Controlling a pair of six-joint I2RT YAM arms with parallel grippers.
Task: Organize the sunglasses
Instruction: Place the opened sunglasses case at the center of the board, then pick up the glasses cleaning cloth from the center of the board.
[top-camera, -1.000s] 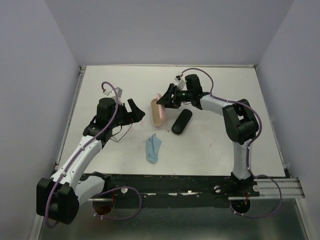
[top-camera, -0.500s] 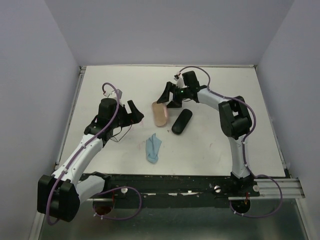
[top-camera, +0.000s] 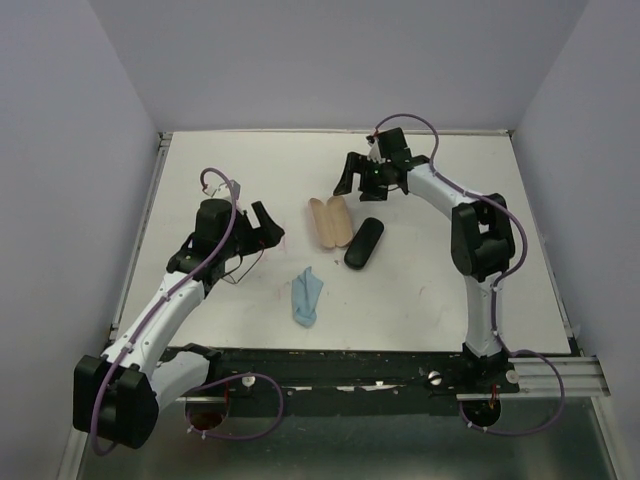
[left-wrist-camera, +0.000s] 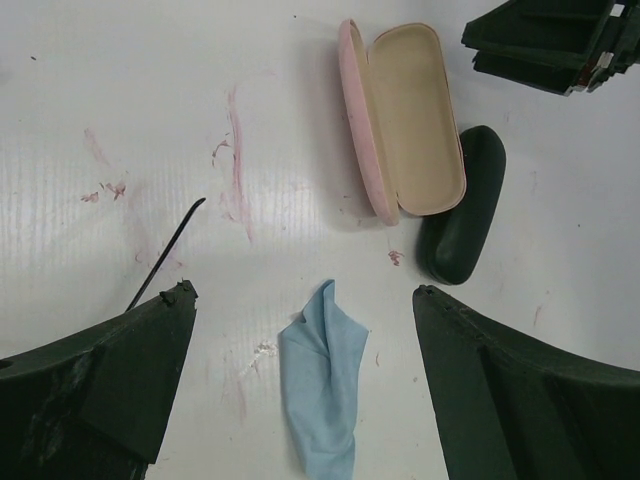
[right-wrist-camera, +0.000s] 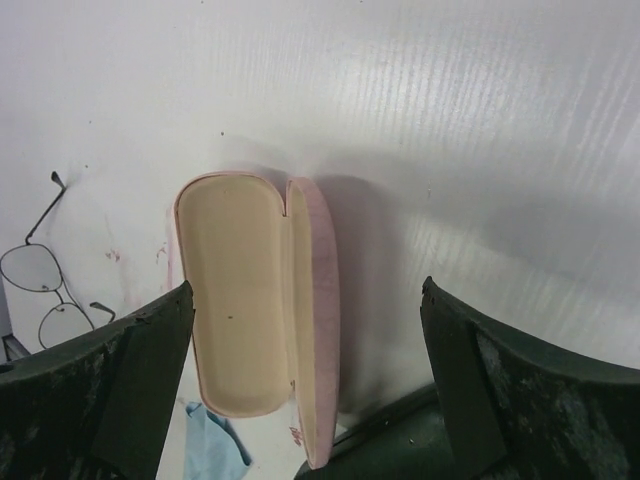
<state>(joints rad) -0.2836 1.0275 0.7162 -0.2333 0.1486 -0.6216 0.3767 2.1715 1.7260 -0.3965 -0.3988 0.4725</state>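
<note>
A pink case (top-camera: 329, 222) lies open on the table, cream lining up; it also shows in the left wrist view (left-wrist-camera: 415, 120) and the right wrist view (right-wrist-camera: 235, 300). No orange-yellow sunglasses are in view. A thin wire-framed pair of glasses (right-wrist-camera: 62, 292) lies left of the case, by my left gripper (top-camera: 262, 222); one temple (left-wrist-camera: 165, 255) shows there. My left gripper (left-wrist-camera: 300, 290) is open and empty above a light-blue cloth (left-wrist-camera: 325, 390). My right gripper (top-camera: 358, 180) is open and empty, raised behind the pink case (right-wrist-camera: 305, 290).
A closed black case (top-camera: 364, 242) lies against the pink case's right side, also in the left wrist view (left-wrist-camera: 462, 205) and the right wrist view (right-wrist-camera: 390, 445). The cloth (top-camera: 306, 295) lies nearer the front. Pink smears mark the white table (left-wrist-camera: 235, 150). Walls enclose three sides.
My right gripper has let go of the pink case's lid and drawn back toward the far right. The case now lies open, its halves still tilted up. The left arm has barely moved.
</note>
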